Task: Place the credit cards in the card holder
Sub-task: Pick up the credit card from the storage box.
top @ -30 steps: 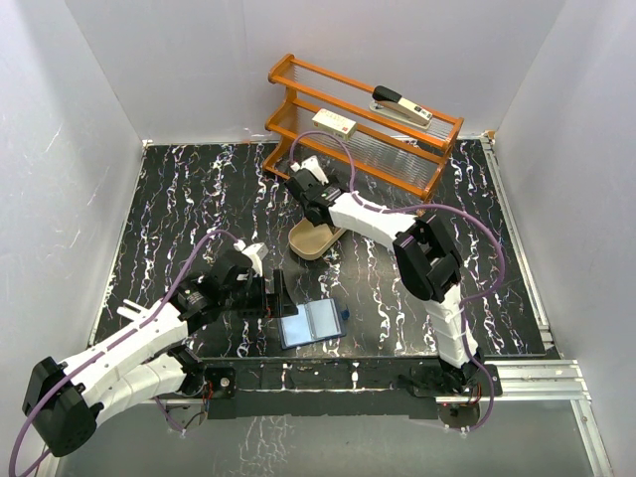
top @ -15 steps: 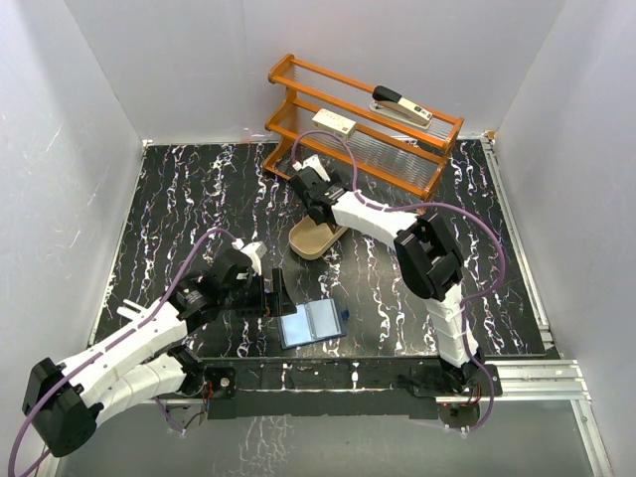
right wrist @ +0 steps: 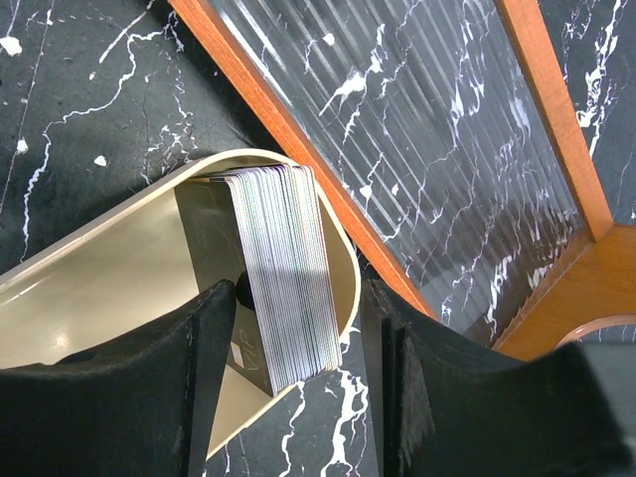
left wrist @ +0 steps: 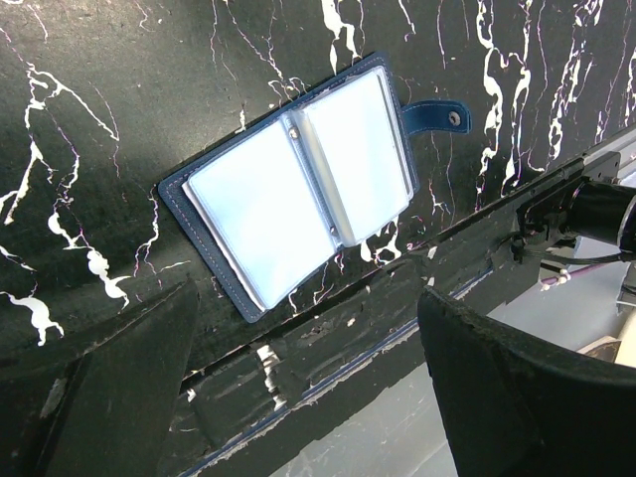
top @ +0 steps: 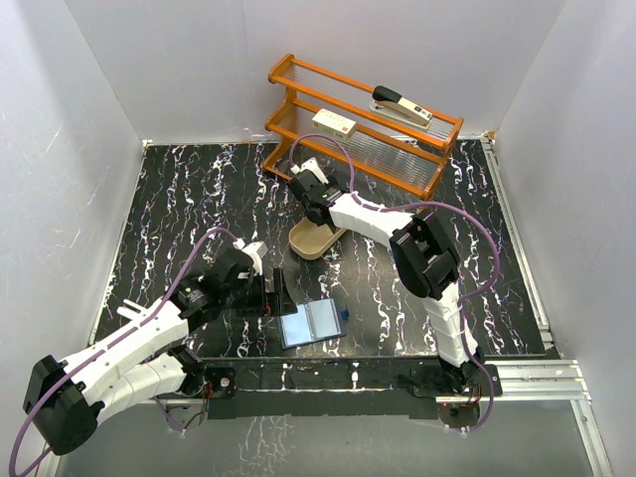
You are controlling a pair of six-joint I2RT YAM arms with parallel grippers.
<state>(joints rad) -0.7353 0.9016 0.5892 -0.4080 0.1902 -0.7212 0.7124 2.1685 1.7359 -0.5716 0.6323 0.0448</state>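
The credit cards [right wrist: 283,258] stand on edge as a thick stack at the end of a tan oval tray [right wrist: 99,288]. My right gripper [right wrist: 298,288] is open and straddles the stack. Its left finger [right wrist: 189,358] touches the dark front card, and its right finger [right wrist: 397,368] stays outside the tray rim, a gap away from the stack. In the top view this gripper [top: 316,211] hides the cards. The card holder [left wrist: 298,189] lies open on the table, its pale blue pockets up, near the front edge [top: 311,323]. My left gripper [left wrist: 303,298] hangs open just left of it [top: 273,293].
An orange wooden rack [top: 358,109] stands right behind the tray [top: 313,243], with a stapler [top: 400,104] and a cream box [top: 335,123] on it. Its lower rail [right wrist: 298,164] runs close to my right finger. White walls enclose the black marbled table.
The right gripper's jaws have narrowed a little around the card stack. The left arm and the card holder have not moved.
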